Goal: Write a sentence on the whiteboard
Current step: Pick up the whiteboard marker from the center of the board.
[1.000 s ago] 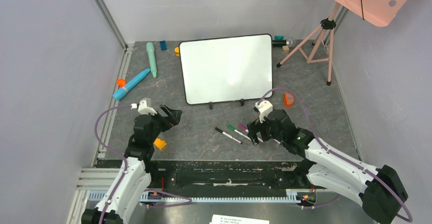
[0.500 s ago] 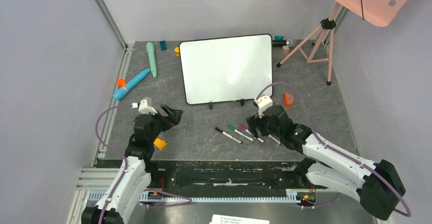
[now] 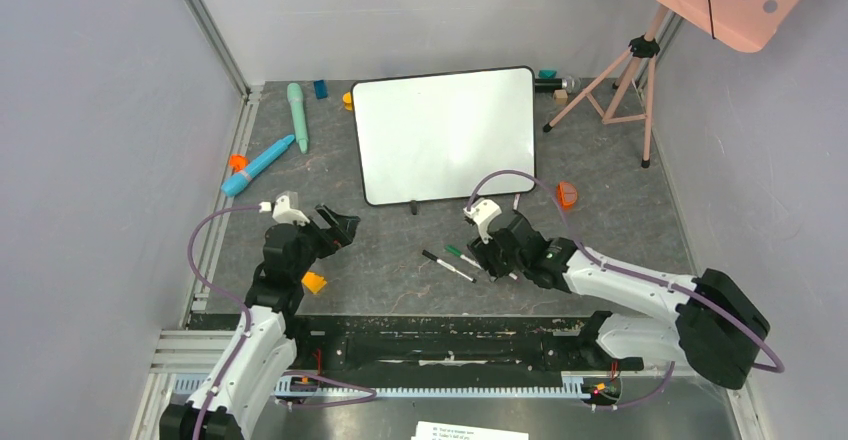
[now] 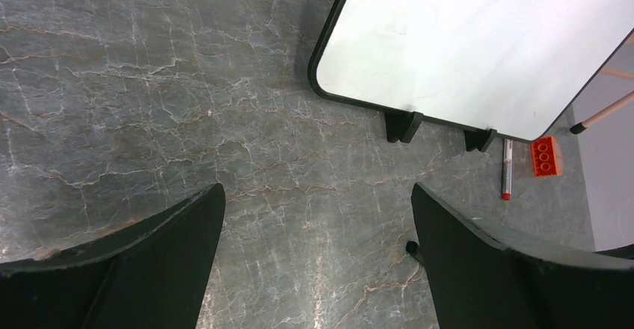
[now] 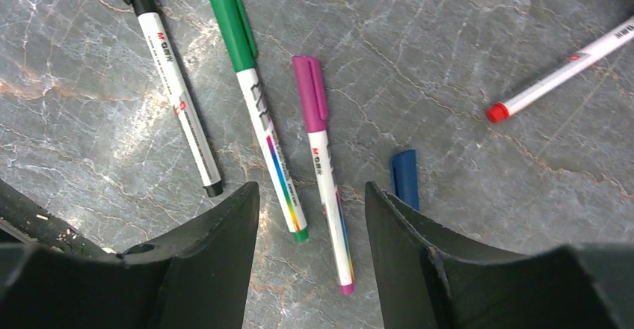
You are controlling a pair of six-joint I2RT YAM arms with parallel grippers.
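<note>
Board: the large glossy white whiteboard with a thin black frame (image 3: pixel 445 135) stands on its two feet at 12 o'clock from the arms. It is blank, with no sentence on it yet.
Pens: a black-capped white marker (image 5: pixel 176 90), a green-capped white marker (image 5: pixel 258 116) and a magenta-capped white marker (image 5: pixel 323 157) lie side by side on the grey marbled tabletop (image 3: pixel 400 250), at 6 o'clock of the board. A blue-capped white marker (image 5: pixel 404 179) lies just at 3 o'clock of the magenta one.
Change: the right gripper (image 5: pixel 310 192) has slid toward 9 o'clock and now sits over the pens. Its jaws have narrowed from wide to a middling gap and hold nothing.
Left tool: the left gripper (image 4: pixel 315 191) is unmoved, spread wide and empty over bare tabletop.
Meaning: this looks like the start of the pen pick-up. Writing has not begun.
Risk: the tails of both the green and the magenta pen lie between the jaws, so closing could pinch both.
</note>
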